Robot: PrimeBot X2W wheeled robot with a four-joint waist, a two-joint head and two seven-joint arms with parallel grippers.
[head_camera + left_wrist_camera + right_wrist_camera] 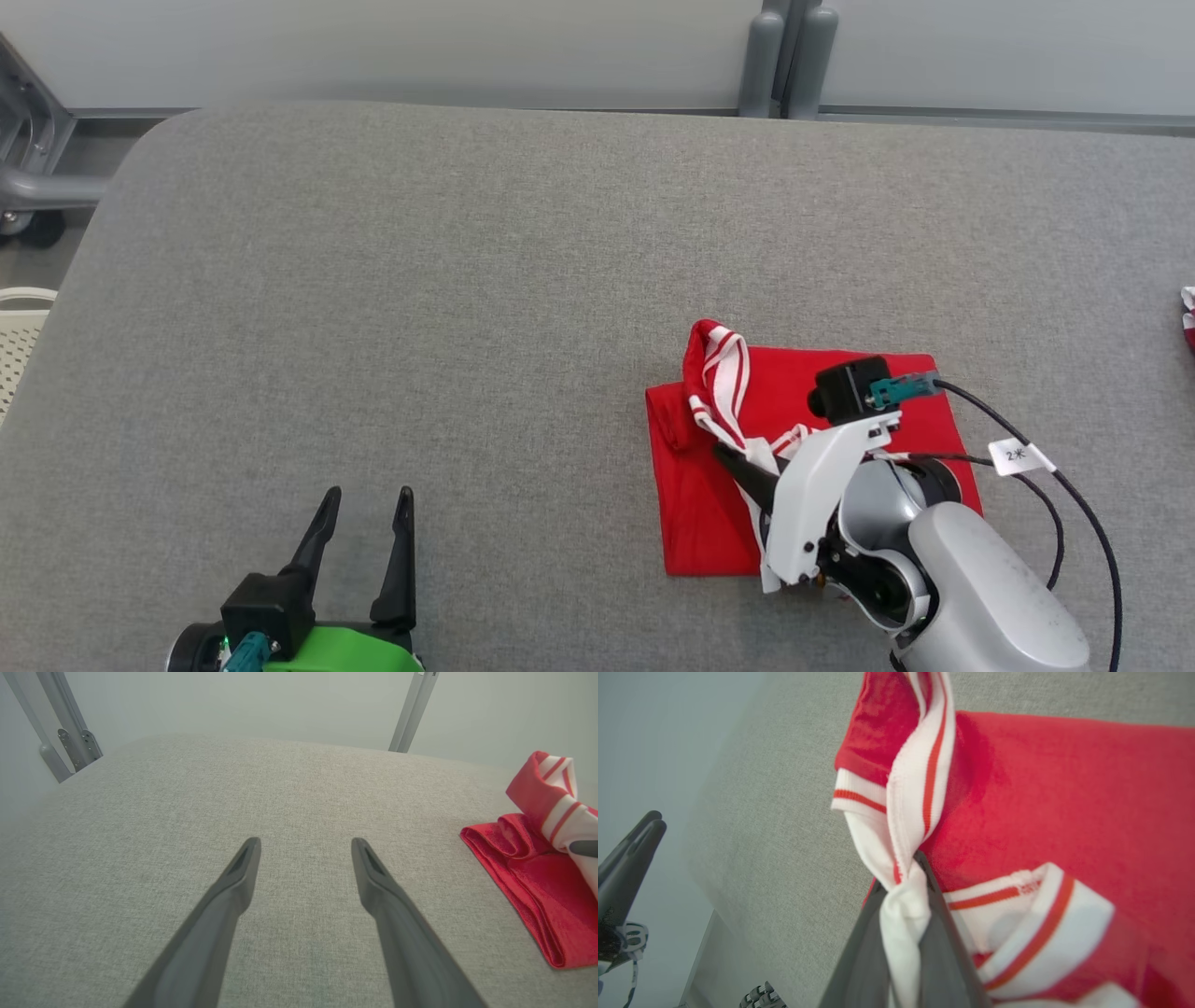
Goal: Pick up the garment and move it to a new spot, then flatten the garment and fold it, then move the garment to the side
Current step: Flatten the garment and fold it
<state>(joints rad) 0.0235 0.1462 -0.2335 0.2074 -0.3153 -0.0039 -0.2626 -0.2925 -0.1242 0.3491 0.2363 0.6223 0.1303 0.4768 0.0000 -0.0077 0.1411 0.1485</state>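
The garment (719, 504) is red with white, red-striped trim, lying folded into a rough square on the grey table (467, 308), right of centre. My right gripper (728, 457) is shut on a bunched strip of its white trim (903, 905), which is pulled up off the red cloth (1064, 802). The same garment (537, 877) shows at the right edge of the left wrist view. My left gripper (366, 509) rests open near the table's front left, well apart from the garment. Its fingers (238, 877) hold nothing between them.
A grey metal post (784, 56) rises behind the table's far edge. A metal frame with a caster (28, 177) stands at the far left, with a pale slatted object (19, 336) below it. A bit of red and white cloth (1187, 317) shows at the right edge.
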